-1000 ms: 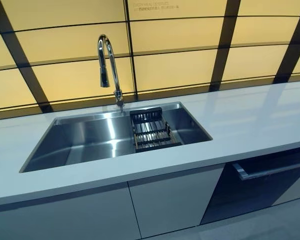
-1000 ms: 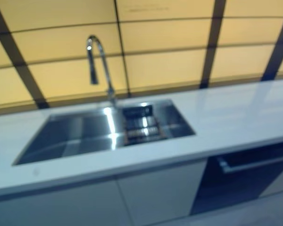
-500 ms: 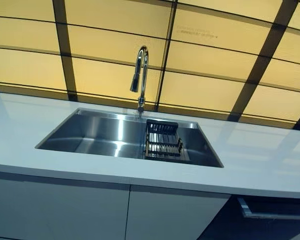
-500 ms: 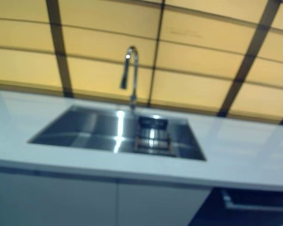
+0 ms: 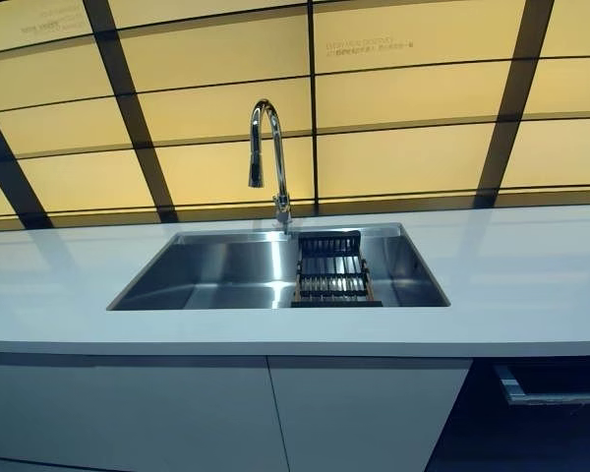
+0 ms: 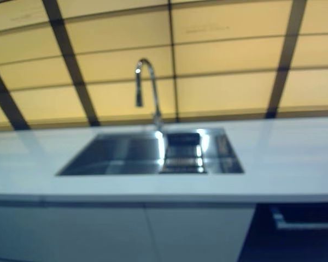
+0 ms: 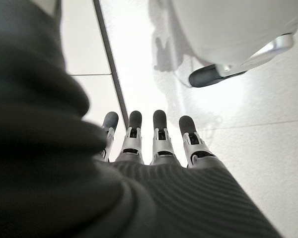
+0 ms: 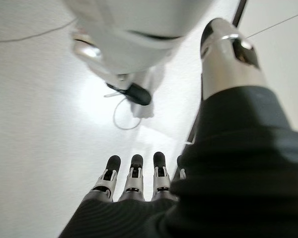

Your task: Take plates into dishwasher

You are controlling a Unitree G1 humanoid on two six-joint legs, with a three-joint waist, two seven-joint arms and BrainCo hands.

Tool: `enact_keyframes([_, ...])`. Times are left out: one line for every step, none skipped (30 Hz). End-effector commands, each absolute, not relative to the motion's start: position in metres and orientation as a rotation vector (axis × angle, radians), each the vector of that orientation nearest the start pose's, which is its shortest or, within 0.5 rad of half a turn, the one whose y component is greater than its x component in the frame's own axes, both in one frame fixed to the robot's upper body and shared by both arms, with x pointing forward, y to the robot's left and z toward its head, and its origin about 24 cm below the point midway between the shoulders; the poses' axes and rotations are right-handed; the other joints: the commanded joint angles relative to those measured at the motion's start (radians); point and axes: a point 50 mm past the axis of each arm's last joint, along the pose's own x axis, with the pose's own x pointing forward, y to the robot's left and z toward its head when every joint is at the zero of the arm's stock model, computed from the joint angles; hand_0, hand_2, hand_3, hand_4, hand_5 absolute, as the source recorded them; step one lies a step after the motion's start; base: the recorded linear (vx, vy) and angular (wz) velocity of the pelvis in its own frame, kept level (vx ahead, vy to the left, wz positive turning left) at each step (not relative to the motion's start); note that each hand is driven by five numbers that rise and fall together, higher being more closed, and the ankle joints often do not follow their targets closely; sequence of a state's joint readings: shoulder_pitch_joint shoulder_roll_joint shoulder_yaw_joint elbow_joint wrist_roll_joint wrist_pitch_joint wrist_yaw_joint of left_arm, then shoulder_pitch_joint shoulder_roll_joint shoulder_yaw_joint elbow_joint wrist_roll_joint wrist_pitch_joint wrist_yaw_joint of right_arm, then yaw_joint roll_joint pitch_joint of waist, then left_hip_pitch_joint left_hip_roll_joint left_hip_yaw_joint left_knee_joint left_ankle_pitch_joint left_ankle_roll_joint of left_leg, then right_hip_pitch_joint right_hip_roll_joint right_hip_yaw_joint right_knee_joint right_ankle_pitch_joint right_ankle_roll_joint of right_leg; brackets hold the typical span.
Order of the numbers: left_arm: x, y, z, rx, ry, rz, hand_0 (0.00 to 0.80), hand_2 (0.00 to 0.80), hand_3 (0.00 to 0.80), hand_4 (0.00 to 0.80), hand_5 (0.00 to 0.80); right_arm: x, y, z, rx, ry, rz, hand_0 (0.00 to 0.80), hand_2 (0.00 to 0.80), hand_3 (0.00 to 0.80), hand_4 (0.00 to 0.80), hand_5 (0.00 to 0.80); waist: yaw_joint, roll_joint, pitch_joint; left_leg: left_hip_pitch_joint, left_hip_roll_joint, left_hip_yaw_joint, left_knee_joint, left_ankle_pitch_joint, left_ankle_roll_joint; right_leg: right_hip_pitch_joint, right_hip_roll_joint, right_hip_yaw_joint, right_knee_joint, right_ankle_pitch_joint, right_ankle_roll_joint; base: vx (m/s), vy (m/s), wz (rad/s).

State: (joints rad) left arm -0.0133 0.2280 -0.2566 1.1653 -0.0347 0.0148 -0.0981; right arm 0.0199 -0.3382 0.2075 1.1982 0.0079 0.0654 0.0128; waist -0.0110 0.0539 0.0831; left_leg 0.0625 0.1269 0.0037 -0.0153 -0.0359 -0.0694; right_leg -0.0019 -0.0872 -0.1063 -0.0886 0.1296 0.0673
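Wall: yellow panels point(image 5: 403, 157) crossed by dark bands fill the back of my head view.
Countertop: a pale worktop point(image 5: 531, 275) runs the whole width before me, with the sink sunk into it.
Cabinets: plain grey doors point(image 5: 128, 413) stand under the worktop.
Dishwasher: its dark front point(image 5: 541, 423) sits under the worktop at my lower right, door closed, with a silver bar handle point(image 5: 556, 397) near its top edge.
Sink: a steel basin point(image 5: 226, 275), lying left of the dishwasher.
Rack: a dark slatted rack point(image 5: 332, 270) rests in the right part of the basin (whether any plates stand in it I cannot tell).
Tap: a curved chrome tap point(image 5: 267, 157) rises behind the basin, just left of the rack.
My left hand: my left hand point(image 7: 156, 144) shows only in its wrist view, fingers straight and side by side over pale floor, holding nothing.
My right hand: my right hand point(image 8: 134, 181) likewise hangs over the floor, fingers straight, thumb out to the side, empty.
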Motion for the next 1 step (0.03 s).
enact_keyframes([0.1155,0.2307,-0.1546,0.296,1.182,-0.129,0.000,0.000,0.000,0.000,0.000,0.0970,-0.2640,-0.1520,-0.425,1.263,-0.008,0.000,0.000,0.000,0.000,0.000,-0.008,-0.092,0.020,-0.009,-0.112,0.035,0.007,0.014,0.039,0.101,0.075,0.014,0.016,-0.122,-0.009,-0.004,0.017,0.05])
